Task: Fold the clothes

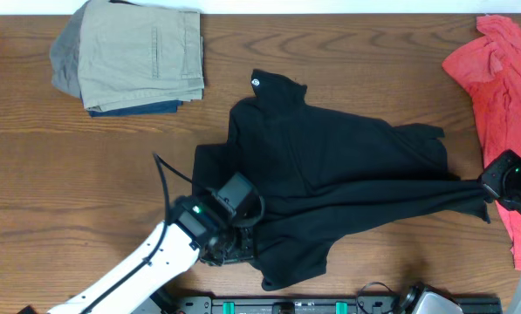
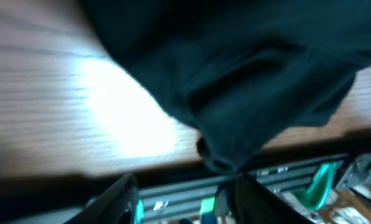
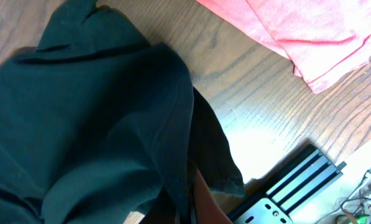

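At 3 o'clock the black shirt is pinched by the right end effector; at 7 o'clock, the left end effector is spread.

Wood table, glare patch, rail nr edge

My L arm: white tube link, near-left, ending in a blk wrist block w/ a small green light on top. Thin blk cable loops off its far side. L fingers read dark, blurred on wrist cam. R arm, right edge: blk housing w/ pale grey patch. R finger: dark, brownish edge.
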{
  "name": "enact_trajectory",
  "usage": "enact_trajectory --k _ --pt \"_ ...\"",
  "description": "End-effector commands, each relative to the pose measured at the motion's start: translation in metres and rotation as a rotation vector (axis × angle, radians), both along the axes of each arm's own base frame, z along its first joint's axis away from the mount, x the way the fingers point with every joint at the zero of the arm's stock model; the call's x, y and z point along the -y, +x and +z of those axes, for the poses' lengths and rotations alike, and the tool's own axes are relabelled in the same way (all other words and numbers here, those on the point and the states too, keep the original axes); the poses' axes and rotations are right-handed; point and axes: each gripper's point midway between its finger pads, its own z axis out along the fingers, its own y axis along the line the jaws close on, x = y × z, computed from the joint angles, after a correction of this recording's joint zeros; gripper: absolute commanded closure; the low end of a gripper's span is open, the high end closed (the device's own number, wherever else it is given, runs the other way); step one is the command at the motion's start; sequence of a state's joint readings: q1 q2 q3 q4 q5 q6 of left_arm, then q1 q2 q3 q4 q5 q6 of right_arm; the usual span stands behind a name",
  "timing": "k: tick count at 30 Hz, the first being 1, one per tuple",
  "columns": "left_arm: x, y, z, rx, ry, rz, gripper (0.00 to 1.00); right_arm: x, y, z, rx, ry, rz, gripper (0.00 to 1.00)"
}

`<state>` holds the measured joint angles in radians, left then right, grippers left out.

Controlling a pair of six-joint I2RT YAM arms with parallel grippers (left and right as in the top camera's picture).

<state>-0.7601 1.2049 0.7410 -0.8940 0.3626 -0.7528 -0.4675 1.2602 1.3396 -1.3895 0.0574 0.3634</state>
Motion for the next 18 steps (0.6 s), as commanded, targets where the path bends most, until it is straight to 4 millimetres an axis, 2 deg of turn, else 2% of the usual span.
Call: enact_trajectory --k 1,7,15,18 --pt "0.003 -0.012 -0.019 -0.064 -0.014 0.055 0.48 0.003 -0.002 0.003 0.008 -0.017 -0.011 0.99" --pt "0.01 -0.016 -0.038 -0.093 -0.01 0.127 0.48 0.003 -0.001 0.003 0.01 -0.018 -0.012 0.99" --pt "0.044 -0.026 -0.051 -0.119 -0.026 0.167 0.48 0.003 0.001 0.004 0.021 -0.016 -0.01 0.99" --pt "0.043 -0.029 -0.06 -0.142 0.008 0.18 0.49 0.003 0.001 0.004 0.02 -0.016 -0.009 0.99"
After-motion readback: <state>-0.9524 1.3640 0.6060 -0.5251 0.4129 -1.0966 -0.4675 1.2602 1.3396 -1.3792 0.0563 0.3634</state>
